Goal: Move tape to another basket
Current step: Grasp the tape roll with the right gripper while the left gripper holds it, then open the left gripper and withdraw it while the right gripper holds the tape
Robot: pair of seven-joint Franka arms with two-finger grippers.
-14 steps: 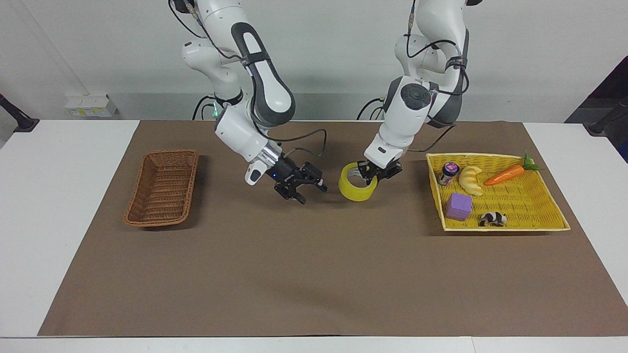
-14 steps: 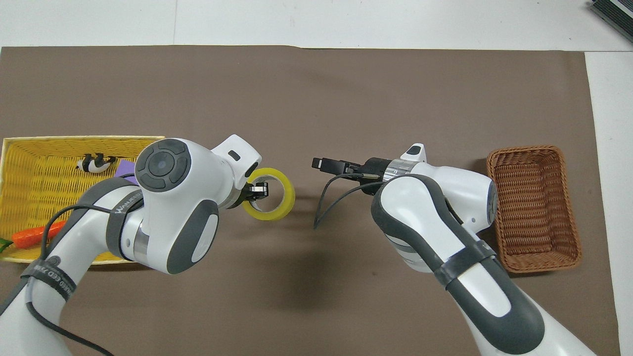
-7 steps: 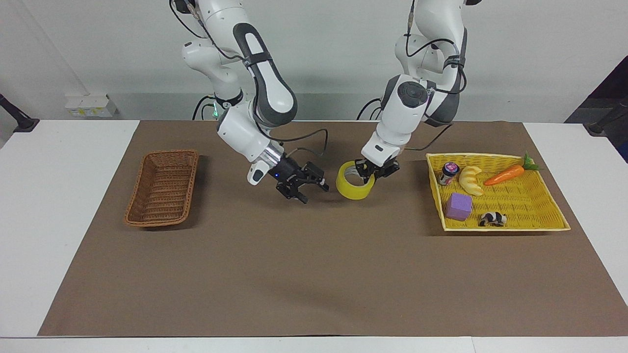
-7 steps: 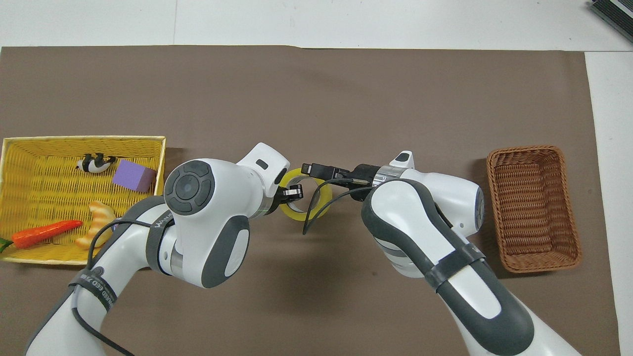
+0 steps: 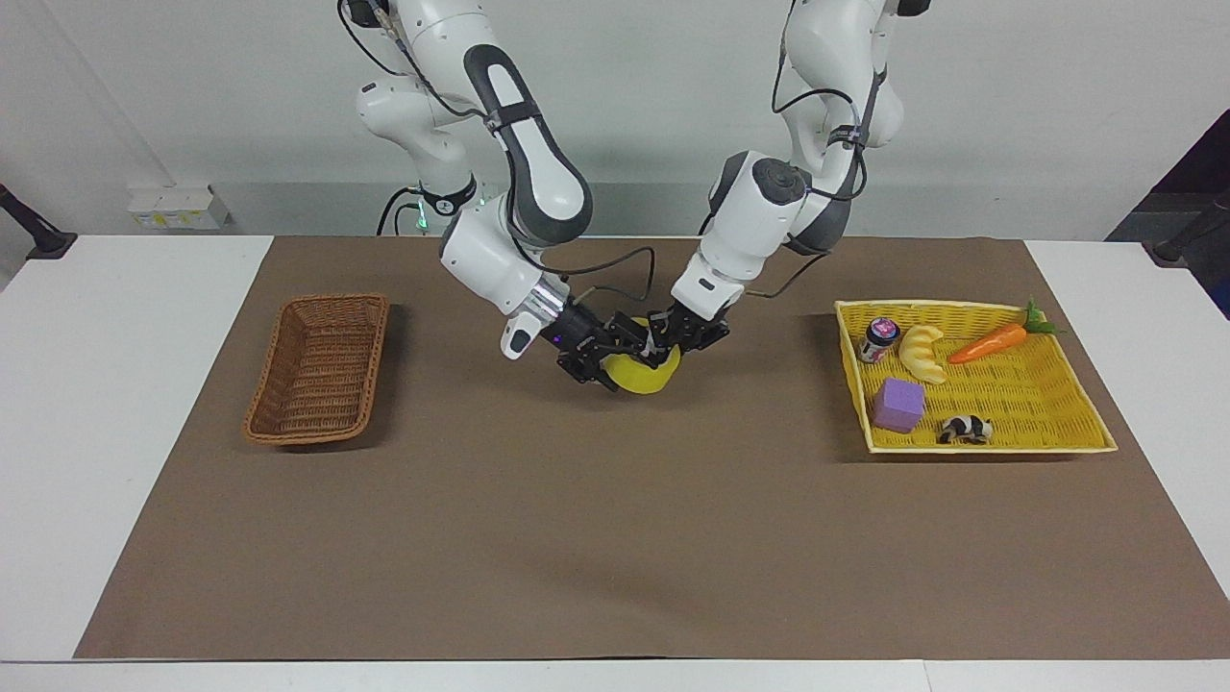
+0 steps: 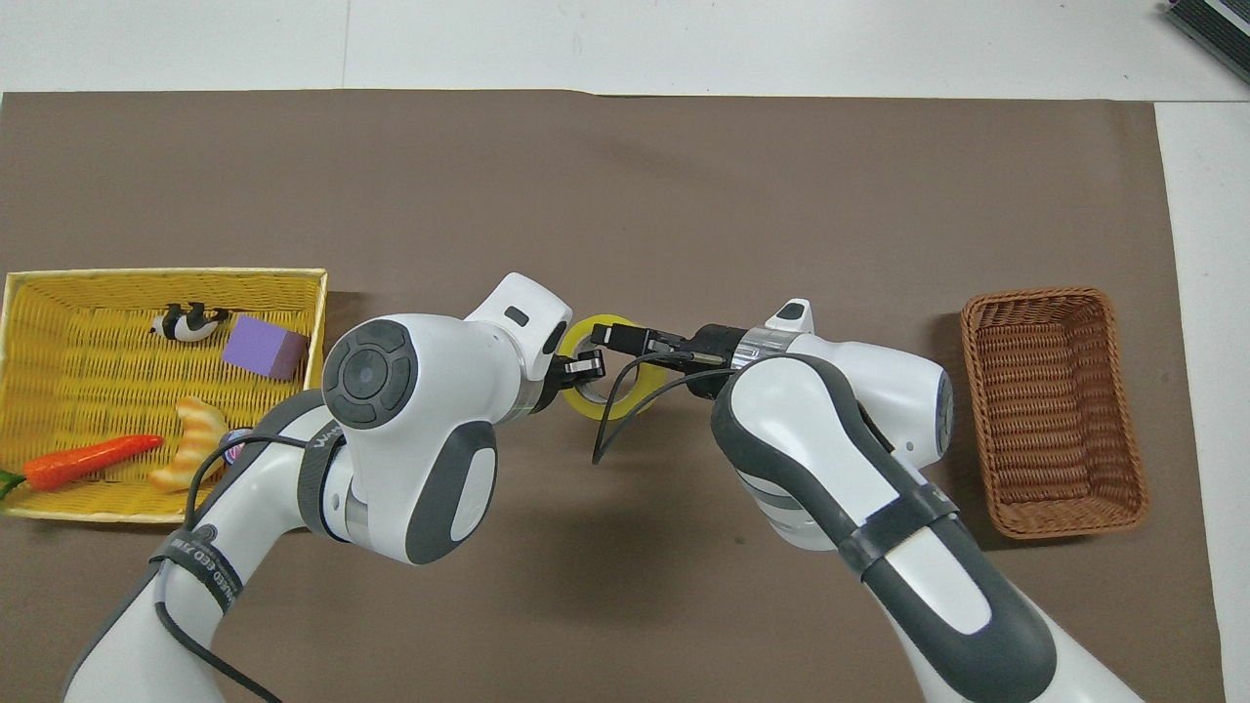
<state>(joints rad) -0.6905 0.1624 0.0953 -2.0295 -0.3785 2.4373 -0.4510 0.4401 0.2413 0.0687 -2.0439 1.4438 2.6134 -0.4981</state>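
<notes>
Change from half a second ago: the tape point(image 5: 642, 373) sits farther toward the right arm's end of the table, and the right gripper point(image 5: 602, 355) now meets it; earlier a gap separated them. The left arm is more stretched out.

Tape: yellow roll, held above the brown mat point(image 5: 615, 538) mid-table, between the brown wicker basket point(image 5: 317, 368) and the yellow tray point(image 5: 1047, 394). In the overhead view its open centre faces mostly upward, so the axis through the hole runs near vertical, slightly tilted.

Left gripper point(image 5: 678, 333): clamped on the roll's rim, one finger inside the hole, at the side toward the yellow tray.

Right gripper: at the roll's side toward the wicker basket, fingers spread about the rim; whether they press it cannot be told.

Yellow tray contents: purple cube point(image 5: 898, 404), carrot point(image 5: 995, 341), croissant point(image 5: 924, 352), small jar point(image 5: 879, 338), panda figure point(image 5: 965, 429).

Wicker basket: empty.
</notes>
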